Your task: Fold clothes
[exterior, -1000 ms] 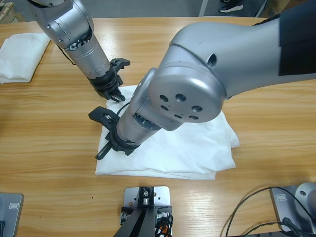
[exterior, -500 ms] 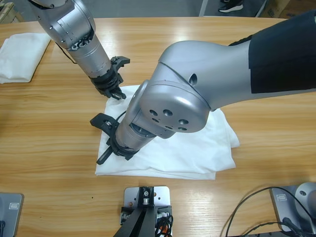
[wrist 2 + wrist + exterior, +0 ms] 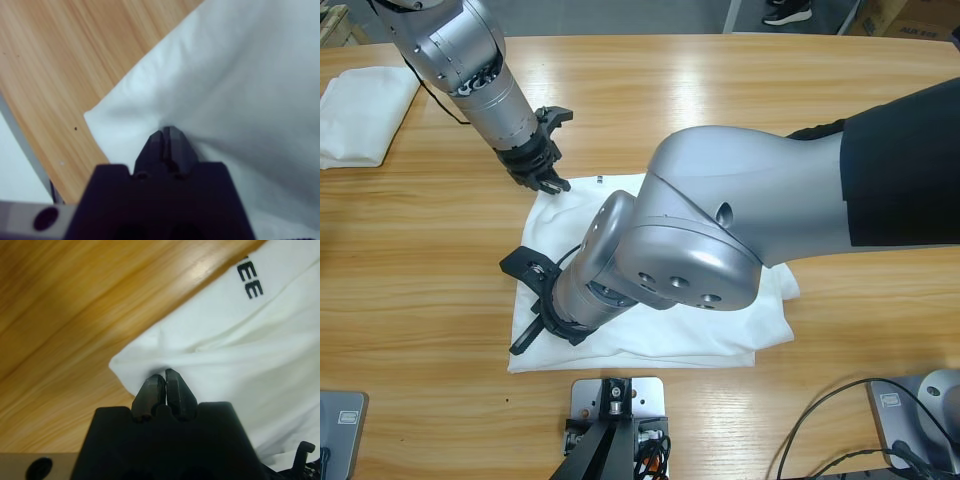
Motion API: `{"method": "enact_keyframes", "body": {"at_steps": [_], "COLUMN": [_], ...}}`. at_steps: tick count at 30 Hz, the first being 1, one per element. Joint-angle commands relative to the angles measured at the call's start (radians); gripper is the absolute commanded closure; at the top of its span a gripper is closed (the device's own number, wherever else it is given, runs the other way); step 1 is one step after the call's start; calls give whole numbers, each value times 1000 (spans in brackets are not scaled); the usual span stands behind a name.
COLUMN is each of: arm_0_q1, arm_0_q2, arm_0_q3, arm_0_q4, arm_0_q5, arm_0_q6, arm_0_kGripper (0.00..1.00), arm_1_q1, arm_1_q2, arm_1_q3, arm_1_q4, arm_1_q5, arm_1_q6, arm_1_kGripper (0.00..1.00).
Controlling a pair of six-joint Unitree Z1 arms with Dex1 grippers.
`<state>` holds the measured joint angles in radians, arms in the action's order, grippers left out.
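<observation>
Two white garments lie on the long wooden table (image 3: 650, 90). At the far left edge of the high view sits a small folded white cloth (image 3: 360, 112), well apart from both arms. Right of it, the silver-grey left arm comes down from the upper left corner; its left gripper (image 3: 548, 183) has the black jaws pressed together on the upper left corner of the large white soft-fabric T-shirt (image 3: 760, 320), which is spread across the middle of the table. The left wrist view shows that pinched corner (image 3: 150, 371) and black letters (image 3: 250, 282) printed near the shirt's edge. Lower, near the shirt's bottom left corner, the right gripper (image 3: 527, 332) clamps a fold of the same fabric (image 3: 165, 126). The right arm's big silver elbow (image 3: 720, 240) covers much of the shirt's middle.
</observation>
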<state>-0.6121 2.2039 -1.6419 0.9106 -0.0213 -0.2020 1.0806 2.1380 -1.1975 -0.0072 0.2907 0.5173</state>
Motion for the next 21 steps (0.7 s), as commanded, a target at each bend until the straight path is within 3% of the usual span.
{"method": "enact_keyframes", "body": {"at_steps": [1,8,9,10,11,15,18,20,21], "arm_0_q1": [48,95,95,93,85,14,-21,-35,-42], "arm_0_q2": [12,-159,-173,-191,-214,-286,-280,-257,-234], "arm_0_q3": [-11,-10,-9,-3,5,79,156,154,130], "arm_0_q4": [8,31,43,51,59,81,35,0,-9], "arm_0_q5": [29,44,44,41,32,-31,-81,-120,-136], "arm_0_q6": [-39,-64,-62,-60,-62,-89,-104,-105,-104], "arm_0_kGripper": [1000,1000,1000,1000,1000,1000,1000,1000,1000], "arm_1_q1": [30,29,29,29,29,-30,-144,-235,-268], "arm_1_q2": [19,-115,-137,-166,-203,-334,-360,-370,-375], "arm_1_q3": [120,66,47,33,18,-82,-31,24,39], "arm_1_q4": [6,12,23,30,54,373,455,455,453], "arm_1_q5": [5,-22,-25,-34,-69,-201,-212,-185,-179], "arm_1_q6": [28,-35,-46,-71,-114,-117,-103,-104,-114], "arm_1_kGripper": [1000,1000,609,138,8,0,29,190,330]}}
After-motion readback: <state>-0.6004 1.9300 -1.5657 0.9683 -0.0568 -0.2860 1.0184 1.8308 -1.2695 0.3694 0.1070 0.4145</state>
